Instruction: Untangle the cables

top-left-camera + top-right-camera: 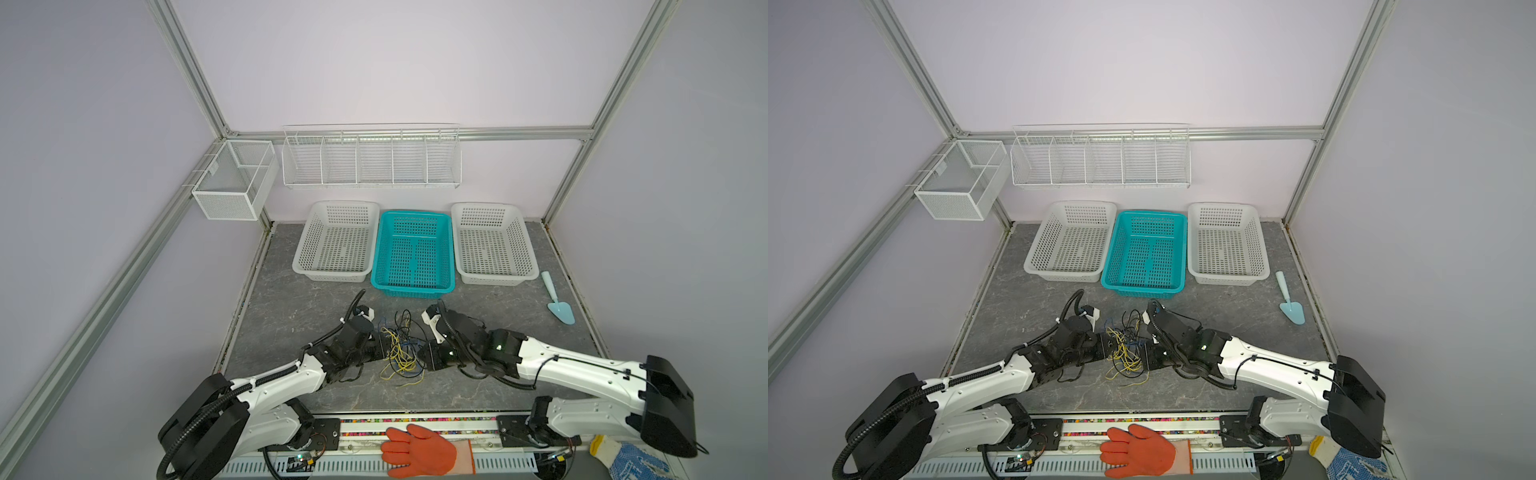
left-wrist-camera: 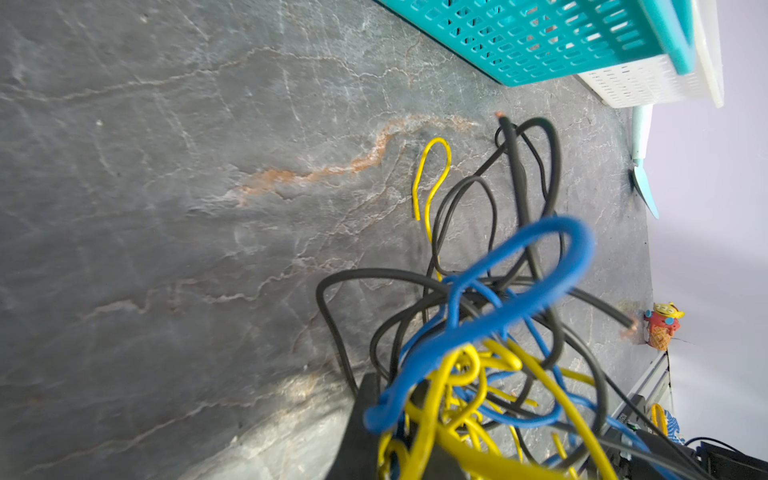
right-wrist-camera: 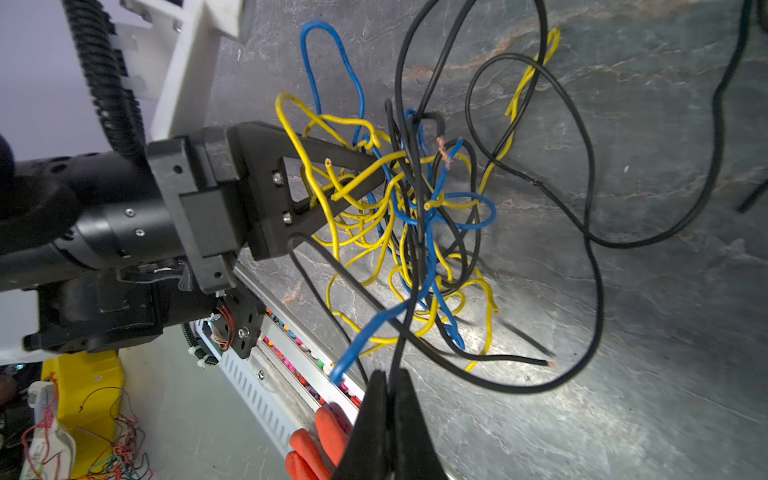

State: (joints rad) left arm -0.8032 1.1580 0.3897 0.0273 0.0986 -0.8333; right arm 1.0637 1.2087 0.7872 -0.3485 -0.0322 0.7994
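**Both grippers are closed in the tangle, set for a pull-apart**

The cables [image 1: 401, 353] sit as one yellow, black and blue knot on the grey table [image 1: 291, 316], near its front edge and between your two arms. Your right gripper [image 3: 390, 384] has its jaws pressed together on a single black strand [image 3: 402, 332] that runs up into the knot. Your left gripper [image 3: 365, 176] is closed too, buried among yellow loops [image 3: 345, 120], but you cannot tell which strand it pinches. I judge this to be the separating step. The next move calls for a slow pull apart, watching whether the black strand slides free or drags the clump along. Only the right wrist view shows that pinch. Both top views hide the fingertips, and the left wrist view gives you mostly a blurred blue loop [image 2: 478, 331].
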